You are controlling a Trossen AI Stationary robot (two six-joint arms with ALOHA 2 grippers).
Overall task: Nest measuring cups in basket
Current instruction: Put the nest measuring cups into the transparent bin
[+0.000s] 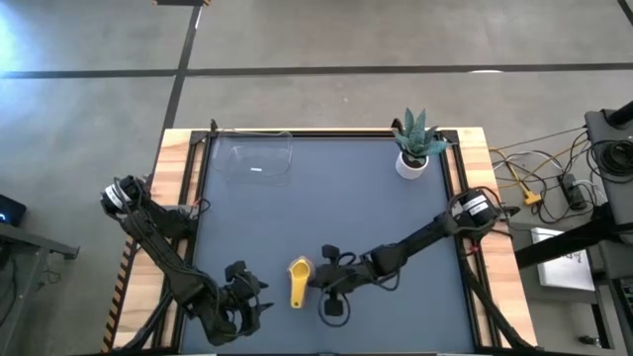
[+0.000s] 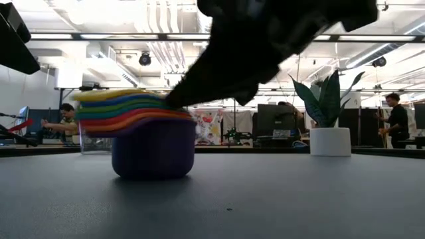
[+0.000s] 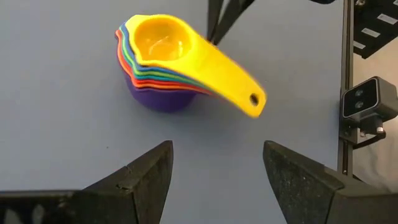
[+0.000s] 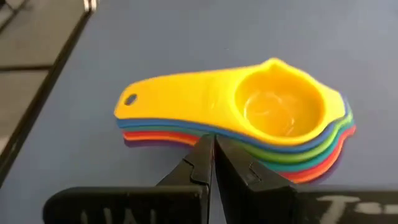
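Note:
The measuring cups (image 1: 299, 280) stand nested in one stack on the dark table, near its near edge. The purple cup (image 2: 153, 149) is at the bottom and the yellow cup (image 4: 273, 109) is on top, with the handles fanned out together. My right gripper (image 4: 213, 146) is shut. Its tips are at the stack's right side, where the handles meet the bowls. My left gripper (image 3: 217, 180) is open, a short way left of the stack, pointing at it without touching it. The clear basket (image 1: 259, 158) stands at the far left of the table, with no cups in it. My right gripper comes in low from the table's right. Its shut fingertips (image 4: 202, 155) are at the edge of the stacked handles (image 4: 186, 134), just under the yellow handle. I cannot tell whether they touch the stack. The stack rests on its purple base.
A white pot with a spiky green plant (image 1: 415, 148) stands at the far right corner. A small dark camera block (image 1: 334, 307) sits at the near edge, right of the stack. Bare table lies between the stack and the basket. People sit in the room beyond.

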